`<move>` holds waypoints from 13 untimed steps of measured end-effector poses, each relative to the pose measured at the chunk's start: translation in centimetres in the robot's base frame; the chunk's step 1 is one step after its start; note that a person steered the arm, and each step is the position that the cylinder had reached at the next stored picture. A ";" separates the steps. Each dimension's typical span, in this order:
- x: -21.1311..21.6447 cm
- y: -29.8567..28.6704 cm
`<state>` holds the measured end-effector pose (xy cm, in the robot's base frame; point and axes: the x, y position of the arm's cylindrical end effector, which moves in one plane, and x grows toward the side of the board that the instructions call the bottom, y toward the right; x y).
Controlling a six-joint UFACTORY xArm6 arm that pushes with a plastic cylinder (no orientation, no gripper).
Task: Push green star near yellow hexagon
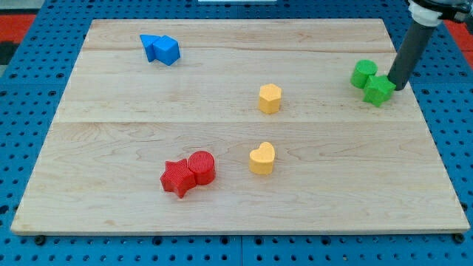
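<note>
The rod comes down from the view's top right corner, and my tip (397,86) rests on the tabletop (133,140) at the view's right side. The arm carries no grasping tool, only this straight dark rod, so nothing opens or closes.

My tip is touching or just beside the right edge of a green block (379,90), whose shape looks like a star, though the outline is not sharp enough to be sure. A second green block (363,73), rounder in form, sits just up and to the left of the first, and the two touch.

The yellow hexagon (270,98) lies near the middle of the tabletop, well apart from the green pair and to their left. Below it, toward the view's bottom, is a yellow heart (261,158), separate from the hexagon.

To the left of the heart, a red star (177,178) and a red cylinder (202,166) sit pressed together, the cylinder on the star's upper right.

At the view's top left, two blue blocks (160,49) lie against each other; their exact shapes are hard to tell.

The tabletop is pale wood, resting on a blue perforated base (29,111) that shows around its edges.
</note>
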<state>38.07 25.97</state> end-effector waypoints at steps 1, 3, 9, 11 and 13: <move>0.6 -0.7; 0.8 -3.4; 3.7 -10.1; 3.7 -10.4; 3.3 -11.3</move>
<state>41.37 14.65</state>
